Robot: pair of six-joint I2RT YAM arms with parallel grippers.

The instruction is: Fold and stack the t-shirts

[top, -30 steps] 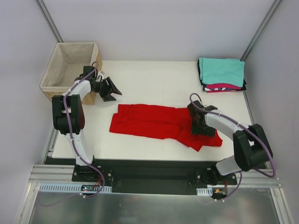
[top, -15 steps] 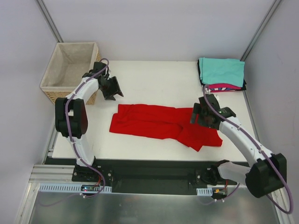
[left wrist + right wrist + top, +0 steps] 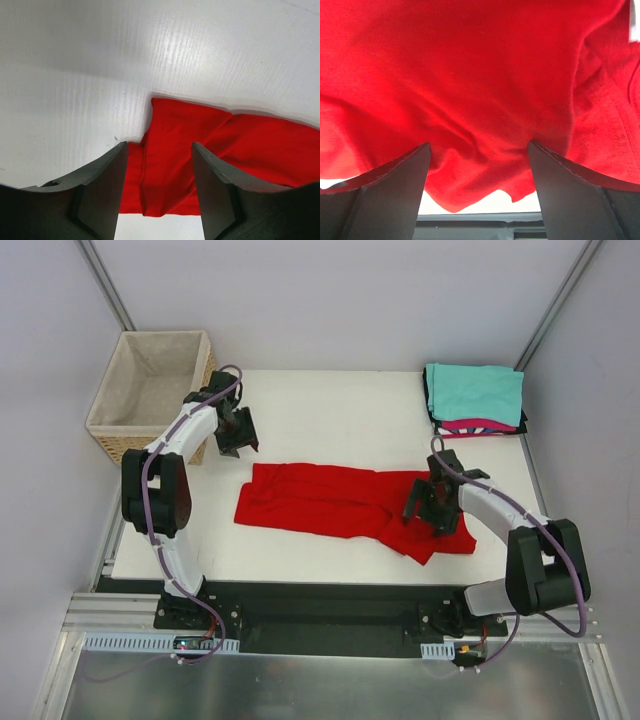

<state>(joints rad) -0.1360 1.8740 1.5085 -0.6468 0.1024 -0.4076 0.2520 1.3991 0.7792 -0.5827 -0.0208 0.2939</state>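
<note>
A bright red t-shirt (image 3: 330, 500) lies loosely bunched lengthwise across the middle of the white table. Its left end (image 3: 200, 145) shows in the left wrist view. At the back right corner stand folded t-shirts in a stack (image 3: 475, 395): teal on top, with magenta and black edges below. My left gripper (image 3: 237, 443) hangs open above bare table just behind the shirt's left end, nothing between its fingers (image 3: 105, 190). My right gripper (image 3: 428, 512) stands wide open low over the shirt's right end. Wrinkled red cloth (image 3: 470, 75) fills its view, and its fingers (image 3: 395, 185) are not closed on it.
A wicker basket (image 3: 105, 425) with beige lining stands off the table's back left corner, close to the left arm. The table's near edge (image 3: 480, 220) runs just below the shirt's right hem. Grey walls and metal posts enclose the sides and back.
The right gripper rose off the shirt's right end, opened wider, and has come back down over it. The left gripper swung slightly and now points down behind the shirt's left end.
</note>
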